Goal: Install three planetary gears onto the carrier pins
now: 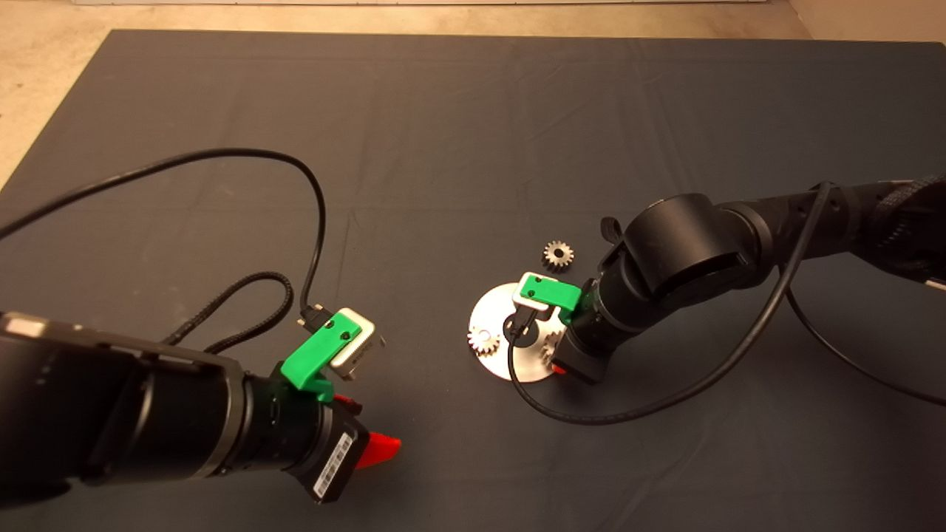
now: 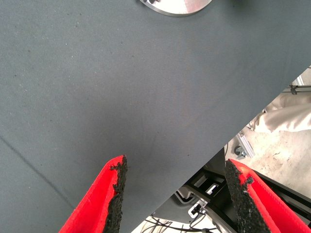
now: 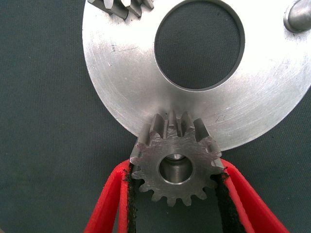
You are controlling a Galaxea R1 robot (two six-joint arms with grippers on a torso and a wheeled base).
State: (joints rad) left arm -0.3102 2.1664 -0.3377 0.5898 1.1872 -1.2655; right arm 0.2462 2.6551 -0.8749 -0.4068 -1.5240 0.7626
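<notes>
One planetary gear (image 3: 176, 162) sits clamped in the right gripper (image 3: 175, 194), over a carrier pin (image 3: 176, 170).

no text, brand or number can be read anywhere. a white barcode sticker (image 1: 334, 459) sits on the left arm's wrist housing in the head view, but its bars and print are too small to make out.

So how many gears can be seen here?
3. One gear lies loose on the mat beyond the disc; one sits on the disc's left edge; one is held by the right gripper over a pin.
</notes>
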